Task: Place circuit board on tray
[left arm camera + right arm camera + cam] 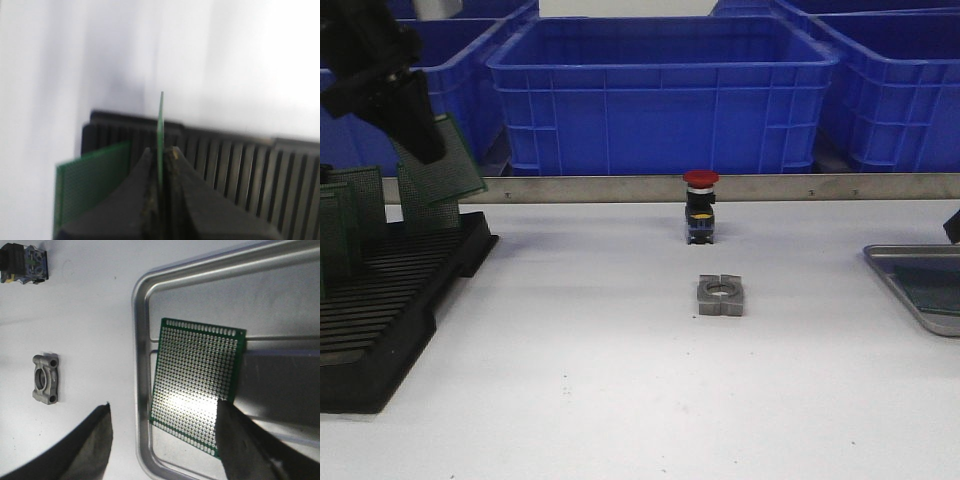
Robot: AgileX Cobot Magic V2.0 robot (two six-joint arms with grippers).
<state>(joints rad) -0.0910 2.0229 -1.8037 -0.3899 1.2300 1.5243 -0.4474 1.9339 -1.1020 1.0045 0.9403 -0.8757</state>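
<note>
Two boards count. Front view: the left pincer holds a board above the rack, with the tray far across the table by the right arm. Left wrist: jaws clamp it edge-on. Right wrist: the partly open right pincer hovers over a second board lying flat in the tray.

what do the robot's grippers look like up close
Both are plain black with no markings or cables in sight. The left gripper has two thick wedge-shaped fingers that taper toward the tips, their inner edges scuffed with brownish wear. The right gripper shows two broad dark fingers with a matte, slightly grainy surface. In the front view the left arm is a bulky black shape.
</note>
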